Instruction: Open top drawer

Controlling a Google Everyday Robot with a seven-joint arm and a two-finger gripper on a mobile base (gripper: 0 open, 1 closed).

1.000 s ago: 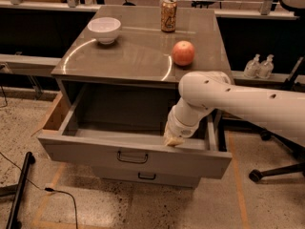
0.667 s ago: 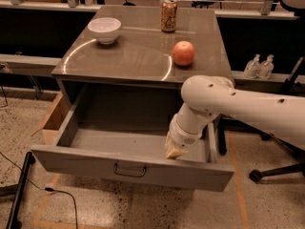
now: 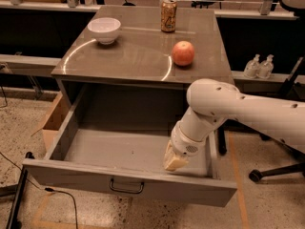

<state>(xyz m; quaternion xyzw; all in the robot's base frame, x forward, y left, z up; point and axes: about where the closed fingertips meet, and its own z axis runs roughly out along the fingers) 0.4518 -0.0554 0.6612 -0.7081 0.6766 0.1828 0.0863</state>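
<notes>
The top drawer [image 3: 128,187] is a wide grey metal drawer with a small black bar handle [image 3: 127,186] at the centre of its front. It stands pulled far out from under the cabinet top, and its grey inside shows bare. My gripper [image 3: 174,162] hangs from the white arm at the right. It reaches down into the drawer just behind the front panel, right of the handle. The lower drawer is hidden below the open one.
On the grey cabinet top [image 3: 138,56] stand a white bowl [image 3: 104,29], a drink can [image 3: 168,15] and a red apple [image 3: 183,53]. A cardboard box [image 3: 53,123] sits left of the drawer. Two small bottles [image 3: 259,67] stand on a shelf at right. A chair base [image 3: 274,171] is at right.
The drawer has slid further out toward the camera, and my gripper has moved with its front panel. The lower drawer front seen earlier is now hidden.
</notes>
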